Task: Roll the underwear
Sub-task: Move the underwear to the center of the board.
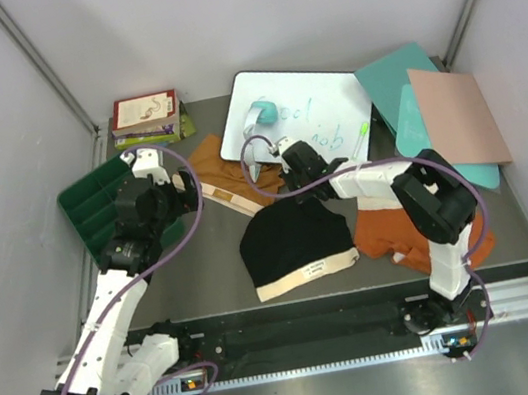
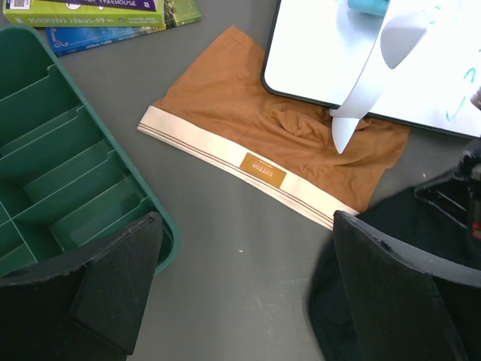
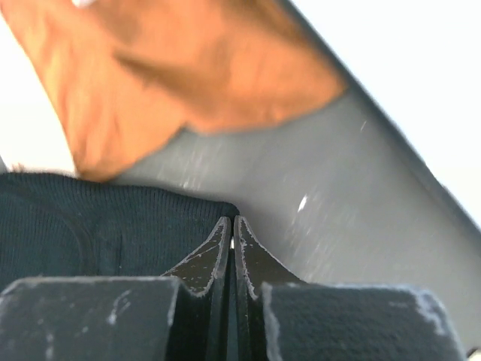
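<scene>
- Right fingers (image 3: pixel 214 252) are pressed together at the far edge of the black briefs (image 1: pixel 289 239); whether cloth is caught cannot be told.
- Black briefs are laid flat mid-desk (image 1: pixel 205 268), the waistband running left-right on the side toward the arm bases. Cloth lies base-ward of the fingertips, so the roll is judged to run that way.
- Left fingers (image 2: pixel 120 278) are spread and empty, near the tan briefs (image 2: pixel 248 113).
- Right arm is judged nearer the black pair.

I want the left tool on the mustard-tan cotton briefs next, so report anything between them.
Nothing visible stands between the open left tool and the mustard-tan cotton briefs; the green divided tray and grey table show under the tool. At the cloth's far side, though, the white dry-erase board overlaps its edge with one corner and may pin it.
</scene>
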